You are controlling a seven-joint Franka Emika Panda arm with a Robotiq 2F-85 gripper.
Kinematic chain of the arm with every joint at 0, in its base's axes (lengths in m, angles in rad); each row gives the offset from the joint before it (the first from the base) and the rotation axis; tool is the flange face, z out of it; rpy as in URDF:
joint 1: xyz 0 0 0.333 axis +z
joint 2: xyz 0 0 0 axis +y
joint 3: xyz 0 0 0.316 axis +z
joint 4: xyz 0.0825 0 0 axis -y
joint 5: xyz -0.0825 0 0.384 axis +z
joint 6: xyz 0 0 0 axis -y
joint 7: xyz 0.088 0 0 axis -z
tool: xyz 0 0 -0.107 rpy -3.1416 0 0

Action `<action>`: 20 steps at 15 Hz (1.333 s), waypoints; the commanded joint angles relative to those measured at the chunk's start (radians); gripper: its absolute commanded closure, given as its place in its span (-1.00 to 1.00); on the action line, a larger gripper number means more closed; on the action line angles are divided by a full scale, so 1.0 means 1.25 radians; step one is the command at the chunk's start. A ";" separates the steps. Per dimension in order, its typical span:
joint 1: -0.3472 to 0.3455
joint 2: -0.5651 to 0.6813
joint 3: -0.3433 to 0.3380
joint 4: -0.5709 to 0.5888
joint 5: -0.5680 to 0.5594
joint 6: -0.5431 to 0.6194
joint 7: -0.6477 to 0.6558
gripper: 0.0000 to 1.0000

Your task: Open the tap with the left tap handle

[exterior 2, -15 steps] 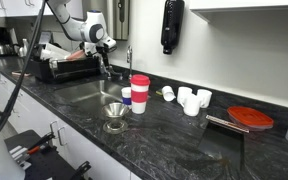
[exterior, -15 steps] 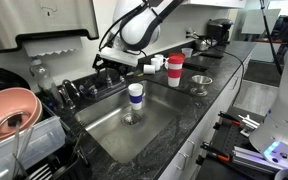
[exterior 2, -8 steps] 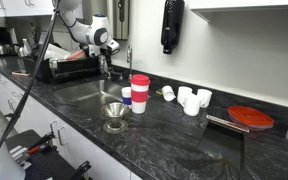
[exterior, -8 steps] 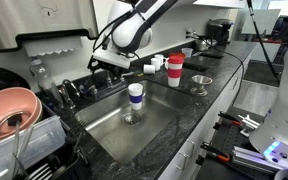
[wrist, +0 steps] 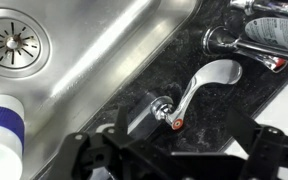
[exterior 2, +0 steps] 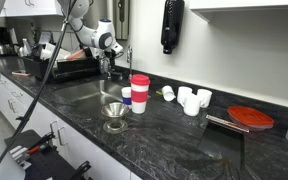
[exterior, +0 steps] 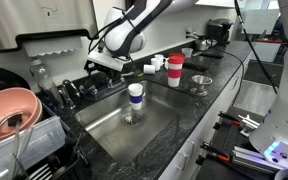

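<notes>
Black stone counter (wrist: 112, 98) beside steel sink (wrist: 94, 45), hand (wrist: 171, 147) spread wide, empty, near left tap handle (wrist: 206, 82).

cup (exterior: 135, 95) in sink (exterior: 109, 136) | tap (exterior 2: 129, 60) behind sink | funnel (exterior: 201, 84) on counter (exterior: 220, 97)

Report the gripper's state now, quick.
Gripper: open, holding nothing; the handle lies just ahead of it, not gripped.

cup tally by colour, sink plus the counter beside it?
Red cup: 1
White cups: 4
Blue-banded cup, in sink: 1
Total: 6
</notes>
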 commanded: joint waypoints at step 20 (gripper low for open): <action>0.057 0.065 -0.047 0.031 0.019 0.040 0.078 -1.00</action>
